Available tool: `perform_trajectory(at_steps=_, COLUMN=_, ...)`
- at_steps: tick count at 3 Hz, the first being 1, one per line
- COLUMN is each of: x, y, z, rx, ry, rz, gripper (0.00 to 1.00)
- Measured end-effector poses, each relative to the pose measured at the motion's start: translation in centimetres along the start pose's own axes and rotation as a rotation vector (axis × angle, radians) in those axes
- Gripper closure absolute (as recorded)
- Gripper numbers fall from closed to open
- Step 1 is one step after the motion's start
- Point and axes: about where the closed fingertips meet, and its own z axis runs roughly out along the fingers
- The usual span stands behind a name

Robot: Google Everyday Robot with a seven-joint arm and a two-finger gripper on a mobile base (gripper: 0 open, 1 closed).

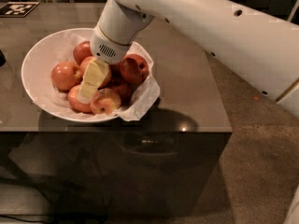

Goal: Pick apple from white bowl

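Observation:
The white bowl [35, 64], lined with crinkled white paper, sits on the dark table and holds several apples. The palest, largest orange-red apple [65, 75] lies at the bowl's left side. A darker red apple [134, 68] lies at the right. A small yellow-cheeked apple [105, 101] lies at the front. My gripper [89, 88], with yellowish tips, reaches down into the middle of the pile. It lies over a middle apple [86, 62], just right of the pale apple, and partly hides the apples under it.
The bowl stands on a dark table [187, 83] whose front edge runs just below the bowl. My white arm [210, 27] crosses from the upper right. A black-and-white marker tag [17, 8] lies at the back left. Carpet floor [252, 162] lies to the right.

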Motion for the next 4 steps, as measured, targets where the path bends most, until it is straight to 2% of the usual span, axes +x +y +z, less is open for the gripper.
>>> perform_trajectory(at_steps=1, x=0.00, y=0.00, z=0.03, rx=0.000, ry=0.000, rz=-0.001, gripper=0.19)
perform_trajectory(at_steps=4, x=0.00, y=0.01, z=0.04, rx=0.000, ry=0.000, rz=-0.001, gripper=0.88)
